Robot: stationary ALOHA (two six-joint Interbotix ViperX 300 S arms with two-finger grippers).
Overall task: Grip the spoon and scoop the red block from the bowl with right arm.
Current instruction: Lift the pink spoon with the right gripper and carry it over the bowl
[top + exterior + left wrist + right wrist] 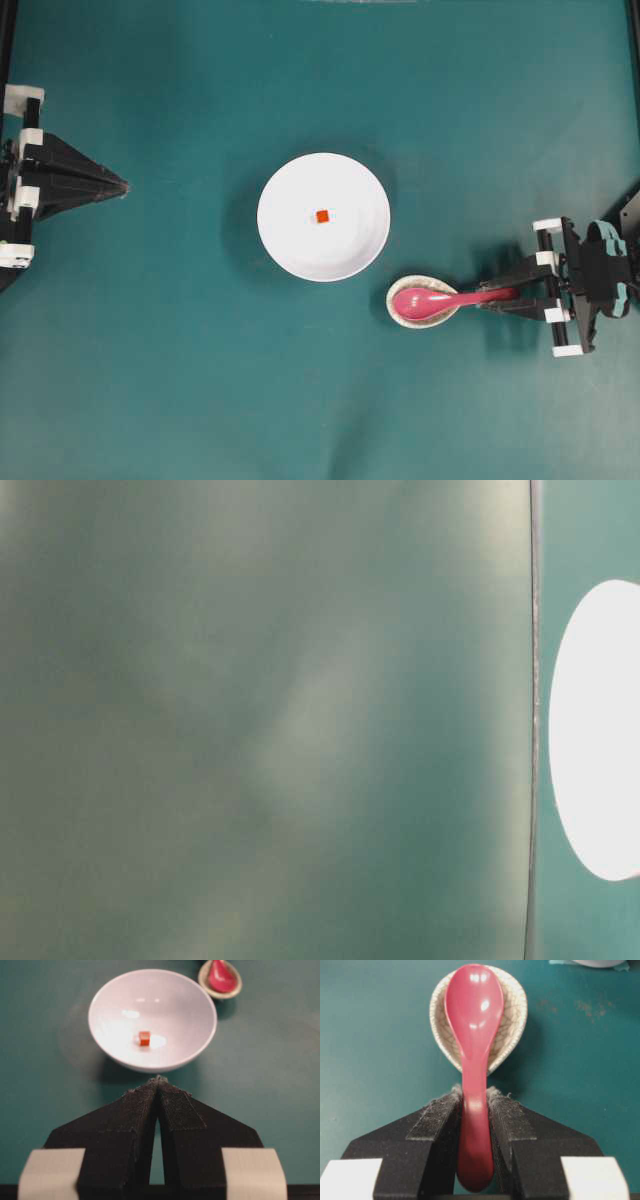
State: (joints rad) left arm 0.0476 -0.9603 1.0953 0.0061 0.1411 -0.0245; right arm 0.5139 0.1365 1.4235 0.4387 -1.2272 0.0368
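Teal table (pixel 150 380) under white bowl (pixel 290 250) and crackled cream dish (pixel 412 318).

A flat table (pixel 150 380) with a dark blue-green top fills the whole overhead view. The top is smooth and all one color. The light comes from above, so the things on the table cast soft, dark shadows on it. Thin black strips run down the far left and far right edges. In the right wrist view, the top has a few small pale scuff marks (pixel 590 1007). The table-level view is mostly a gray-green blur.
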